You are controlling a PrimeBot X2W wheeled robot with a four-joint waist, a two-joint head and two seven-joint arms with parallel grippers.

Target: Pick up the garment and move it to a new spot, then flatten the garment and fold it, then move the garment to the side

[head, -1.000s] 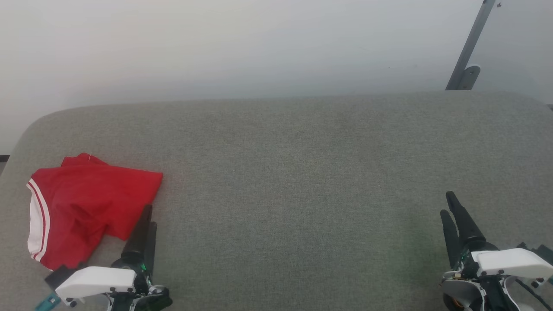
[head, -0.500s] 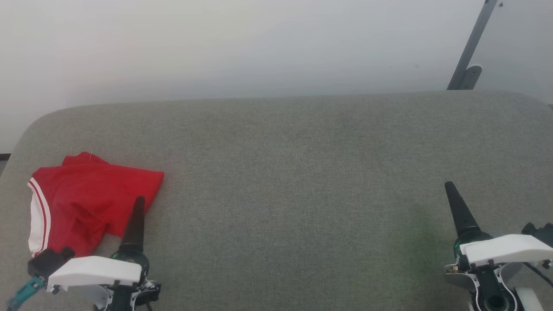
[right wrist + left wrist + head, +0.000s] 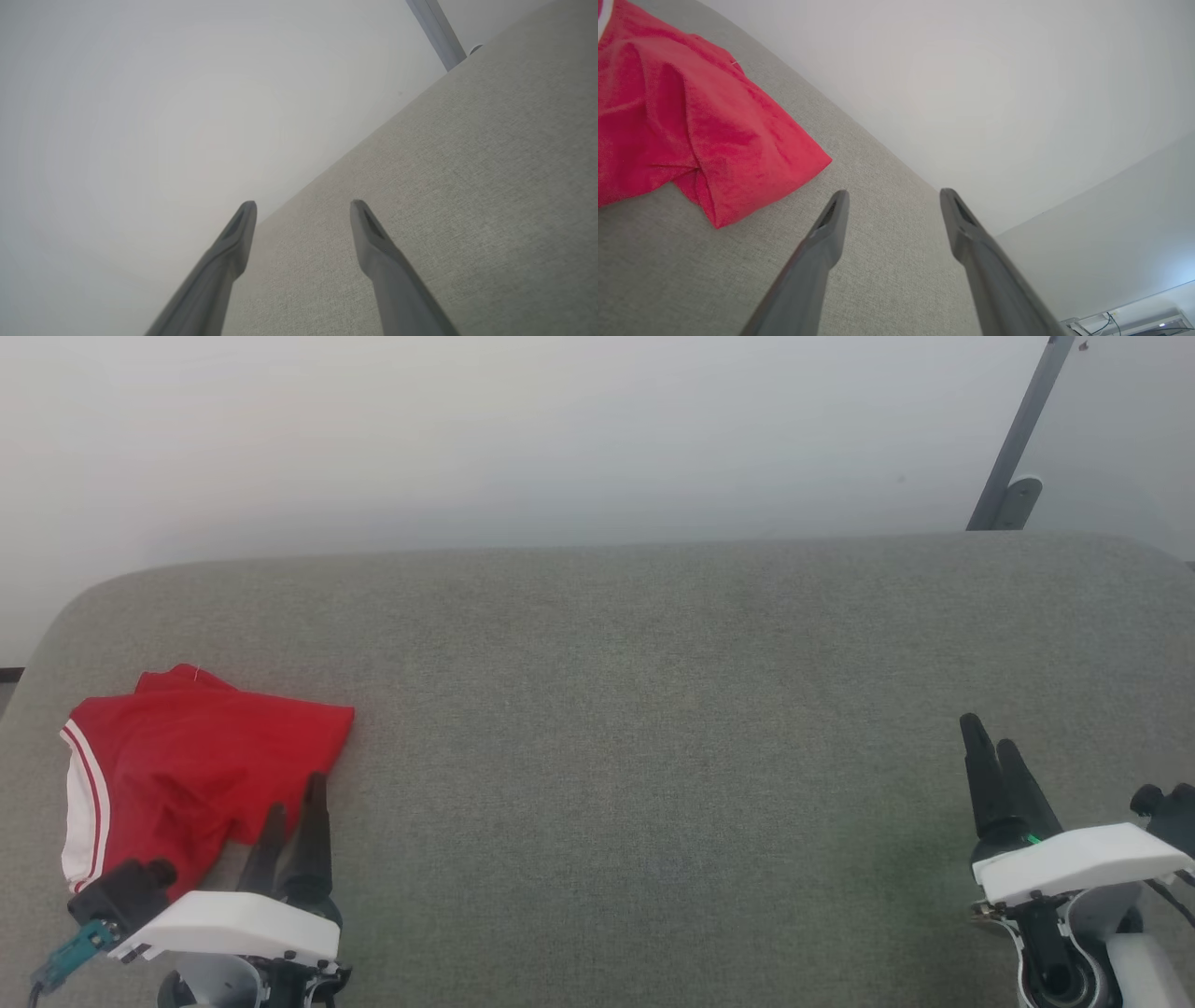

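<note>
1. We are seeing the garment (image 3: 187,775) lying just where it lay a second ago, crumpled on the grey cushion (image 3: 635,709), which is stretching away far to the garment's right.
2. The left gripper (image 3: 297,795) is turning at the wrist. Half a second ago its fingers were lining up as one dark spike over the garment's near right corner. Now both are showing, spread apart and gripping nothing, with their tips at that corner's edge.
3. The right gripper (image 3: 988,733) is edging farther from the robot, well to the right of the garment. It too is going from one spike to two separate fingers, released and empty.
4. The head view is giving us the white-and-red striped band (image 3: 79,803) along the garment's left edge. The left wrist view is giving us the red folds and the pointed corner close up, with bare cushion lying between that corner and the nearer fingertip, so the two are apart.
5. The right wrist view is showing us that gripper's parted fingers over plain cushion, with a grey post (image 3: 434,32) rising beyond, far from the garment.
</note>
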